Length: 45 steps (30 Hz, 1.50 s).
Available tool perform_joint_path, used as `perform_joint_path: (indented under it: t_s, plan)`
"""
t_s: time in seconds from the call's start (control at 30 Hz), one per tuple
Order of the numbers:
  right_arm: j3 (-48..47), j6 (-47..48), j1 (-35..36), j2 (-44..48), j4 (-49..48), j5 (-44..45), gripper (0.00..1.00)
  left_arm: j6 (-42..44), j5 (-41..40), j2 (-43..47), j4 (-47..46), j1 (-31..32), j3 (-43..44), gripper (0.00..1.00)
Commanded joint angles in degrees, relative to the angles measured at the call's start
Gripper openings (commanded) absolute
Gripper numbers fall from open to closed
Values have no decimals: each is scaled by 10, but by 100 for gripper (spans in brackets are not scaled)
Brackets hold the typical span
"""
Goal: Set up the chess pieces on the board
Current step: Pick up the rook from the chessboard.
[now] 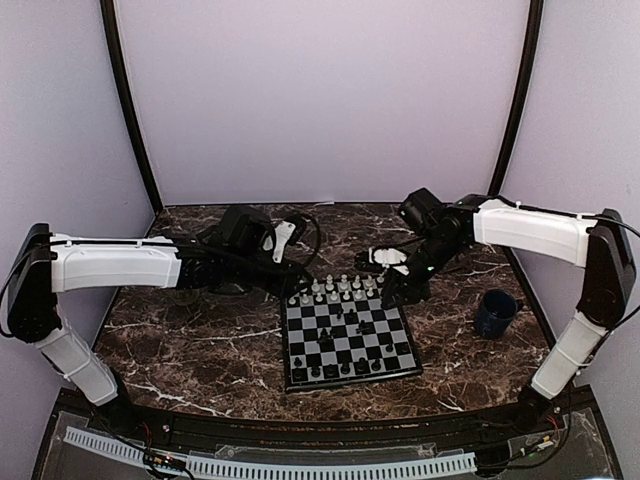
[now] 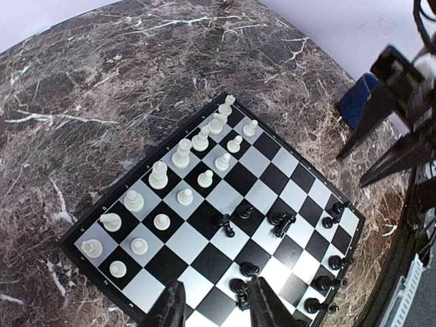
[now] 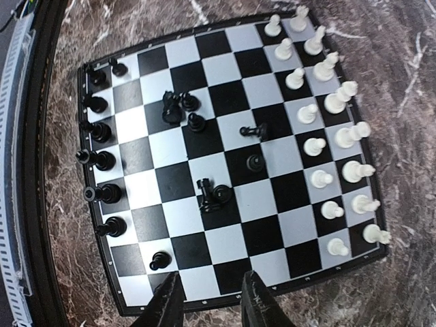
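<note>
The board (image 3: 266,235) lies on the desk (image 1: 200,340), right of centre, with a blue mug (image 1: 495,312) well apart near the right edge. The white pieces (image 3: 315,145) stand in two rows along the board's far edge, so that side looks finished. Some black pieces (image 3: 102,160) line the near edge, but several loose black pieces (image 3: 212,195) sit in the middle squares, a few of them lying down.

The left gripper (image 2: 216,306) hangs over the board's left side and the right gripper (image 3: 210,303) over its right edge, both spread and holding nothing.

The step in hand is filling the black rows. Next, one gripper should drop onto a loose black piece, pinch it and stand it near the near edge without knocking its neighbours.
</note>
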State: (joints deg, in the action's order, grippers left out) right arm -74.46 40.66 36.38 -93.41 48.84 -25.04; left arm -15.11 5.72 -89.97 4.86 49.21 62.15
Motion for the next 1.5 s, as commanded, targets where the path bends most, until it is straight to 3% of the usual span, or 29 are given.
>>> perform_joint_path:
  t_s: [0.0,0.57,1.03,1.47]
  plan:
    - [24,27,29,-19,-67,30,31,-75,33,27,-75,-11,-25,35]
    - [20,61,93,-102,-91,107,29,-73,48,38,-57,-17,-44,34]
    - [13,53,104,-139,-93,123,28,-73,51,33,-64,-19,-53,35]
    - [30,36,105,-115,-70,99,20,-90,73,11,-85,-20,-51,35]
